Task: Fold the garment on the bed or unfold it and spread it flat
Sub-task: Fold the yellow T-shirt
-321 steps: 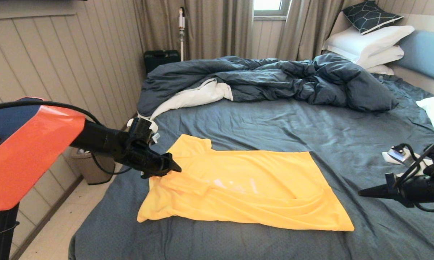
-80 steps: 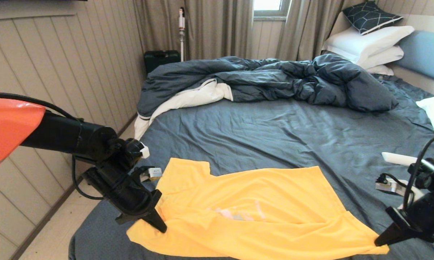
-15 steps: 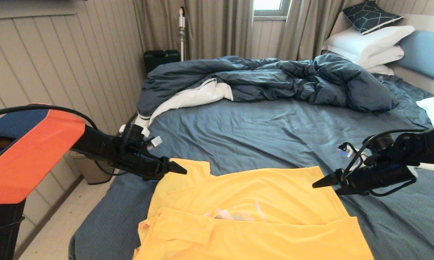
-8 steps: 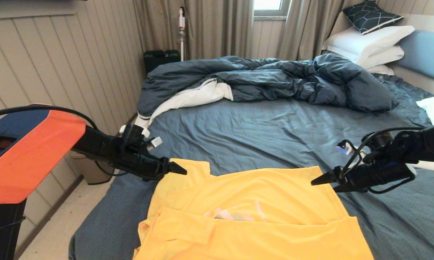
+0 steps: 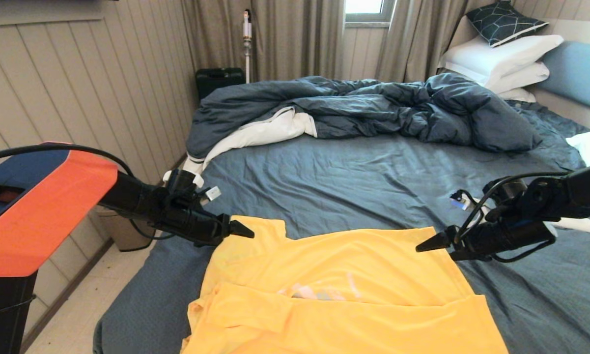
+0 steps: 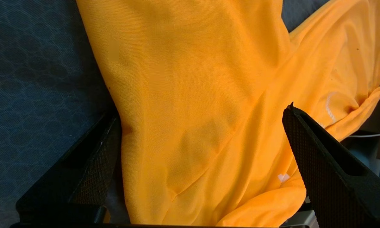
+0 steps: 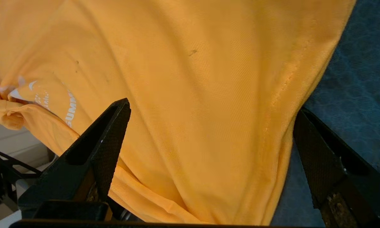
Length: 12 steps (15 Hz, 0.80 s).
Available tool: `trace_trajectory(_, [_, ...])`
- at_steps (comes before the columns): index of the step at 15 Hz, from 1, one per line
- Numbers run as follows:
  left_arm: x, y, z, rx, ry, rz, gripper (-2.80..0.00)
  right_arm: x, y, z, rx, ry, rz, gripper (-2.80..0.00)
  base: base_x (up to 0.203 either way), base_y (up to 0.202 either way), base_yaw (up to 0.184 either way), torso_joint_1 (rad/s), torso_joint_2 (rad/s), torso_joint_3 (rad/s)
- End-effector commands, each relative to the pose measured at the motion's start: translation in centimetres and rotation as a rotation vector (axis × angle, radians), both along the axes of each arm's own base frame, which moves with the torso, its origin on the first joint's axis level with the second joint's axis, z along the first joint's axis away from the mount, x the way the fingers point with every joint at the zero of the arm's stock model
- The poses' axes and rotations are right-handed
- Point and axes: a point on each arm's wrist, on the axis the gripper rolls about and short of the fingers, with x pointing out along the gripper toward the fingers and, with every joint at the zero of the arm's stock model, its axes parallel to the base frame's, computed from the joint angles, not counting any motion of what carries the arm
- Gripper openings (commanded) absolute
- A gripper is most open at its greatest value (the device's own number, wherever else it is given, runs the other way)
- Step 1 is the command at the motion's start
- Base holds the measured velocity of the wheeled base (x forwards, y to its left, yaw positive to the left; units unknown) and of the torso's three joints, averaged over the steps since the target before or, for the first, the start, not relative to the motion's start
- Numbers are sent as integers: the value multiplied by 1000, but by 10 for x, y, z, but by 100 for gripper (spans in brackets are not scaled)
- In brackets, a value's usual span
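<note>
On the slate-blue sheeted bed (image 5: 353,182), the bright yellow cotton T-shirt (image 5: 344,275) is lying half-folded. The left gripper (image 5: 243,230) at nine o'clock and the right gripper (image 5: 425,244) at three are hovering with jaws apart over its far corners; they likely need to descend and pinch next.

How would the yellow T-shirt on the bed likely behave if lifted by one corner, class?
The T-shirt would probably hang limp: it lies creased, its near part doubled over itself. It is likely light, since the cloth looks thin in the left wrist view. It might drag rather than slide freely on the wrinkled bed.
</note>
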Motion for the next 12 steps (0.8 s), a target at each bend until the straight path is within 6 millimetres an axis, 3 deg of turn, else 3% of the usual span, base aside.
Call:
trace_trajectory(1, [0, 0, -1, -2, 5, 0, 0, -1, 1, -1, 3, 5, 4, 0, 0, 0, 0, 0, 0, 0])
trace_trajectory(2, [0, 0, -1, -2, 4, 0, 0, -1, 1, -1, 2, 6, 3, -280, 0, 0, 0, 0, 0, 0])
trace_trajectory(3, [-1, 0, -1, -1, 7, -1, 0, -1, 1, -2, 1, 8, 3, -280, 0, 0, 0, 0, 0, 0])
trace_trajectory(4, [-1, 0, -1, -1, 7, -1, -280, -1, 0, -2, 0, 9, 2, -280, 0, 0, 0, 0, 0, 0])
trace_trajectory(12, [2, -1, 3, -13, -26, 4, -280, -4, -3, -4, -3, 21, -12, -280, 0, 0, 0, 0, 0, 0])
